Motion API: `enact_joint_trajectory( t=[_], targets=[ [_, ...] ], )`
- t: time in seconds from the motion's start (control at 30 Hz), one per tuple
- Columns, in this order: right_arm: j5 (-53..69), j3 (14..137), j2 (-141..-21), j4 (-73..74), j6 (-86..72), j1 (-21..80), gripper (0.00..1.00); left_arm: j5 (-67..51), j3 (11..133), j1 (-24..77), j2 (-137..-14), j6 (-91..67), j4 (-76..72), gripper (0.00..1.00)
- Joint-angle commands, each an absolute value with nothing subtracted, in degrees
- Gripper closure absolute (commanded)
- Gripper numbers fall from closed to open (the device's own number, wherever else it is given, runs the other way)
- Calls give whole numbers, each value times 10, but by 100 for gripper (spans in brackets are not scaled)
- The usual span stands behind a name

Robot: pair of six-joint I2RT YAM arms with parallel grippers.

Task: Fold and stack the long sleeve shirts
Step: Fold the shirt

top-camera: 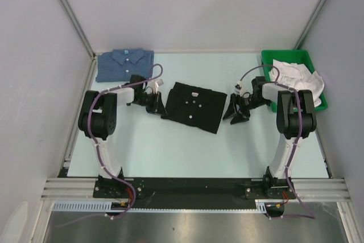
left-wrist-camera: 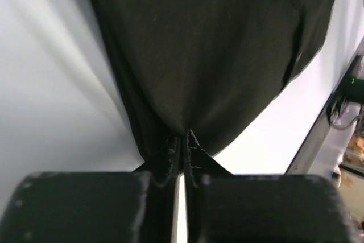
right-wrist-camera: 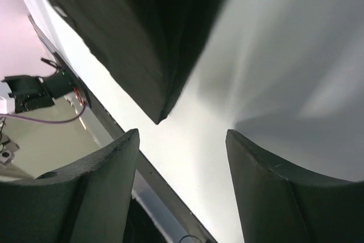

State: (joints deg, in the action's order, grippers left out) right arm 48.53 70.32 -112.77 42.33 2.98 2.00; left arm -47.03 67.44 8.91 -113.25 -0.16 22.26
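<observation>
Pinching the left edge of the folded black shirt [top-camera: 193, 105] at mid-surface, the left end effector [top-camera: 154, 104] is pressed together on cloth. The right end effector [top-camera: 236, 112] stands spread beside the shirt's right edge. The blue shirt [top-camera: 124, 64] lies folded at the far left corner, so probably only stacking remains. The pale surface [top-camera: 187, 152] sits between grey walls [top-camera: 34, 55], with a green bin [top-camera: 284, 54] far right.

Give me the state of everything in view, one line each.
Black shirt: folded, mid-table, edge pinched.
Blue shirt: folded, far left corner.
Left gripper: shut on the black shirt.
Right gripper: open, empty, beside the black shirt.
Green bin: holds crumpled white cloth.
</observation>
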Motion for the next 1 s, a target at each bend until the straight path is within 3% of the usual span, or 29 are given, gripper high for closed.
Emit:
enact_joint_trajectory(
  t=[0.0, 0.17, 0.2, 0.23, 0.27, 0.33, 0.43, 0.63, 0.87, 0.97],
  targets=[
    [488, 688, -1112, 415, 47, 4, 34, -510, 581, 126, -1074, -27, 233, 99],
    [461, 713, -1118, 468, 106, -33, 37, -516, 487, 140, -990, -98, 204, 98],
    [463, 715, -1118, 471, 108, -32, 38, -504, 487, 134, -978, -95, 206, 89],
    [467, 715, -1117, 471, 108, -31, 38, -487, 488, 127, -963, -96, 200, 66],
    [468, 718, -1117, 471, 108, -28, 39, -476, 495, 118, -958, -97, 197, 56],
    [468, 722, -1118, 466, 108, -18, 44, -455, 511, 89, -955, -89, 195, 49],
    [471, 733, -1121, 454, 102, -4, 50, -441, 558, 60, -973, -69, 207, 50],
    [471, 753, -1138, 444, 99, 21, 51, -447, 634, 54, -1032, -59, 210, 53],
    [473, 814, -1161, 424, 94, 32, 50, -429, 660, 67, -1068, -48, 225, 52],
    [478, 846, -1179, 422, 89, 36, 50, -403, 654, 65, -1062, -49, 233, 46]
  ],
)
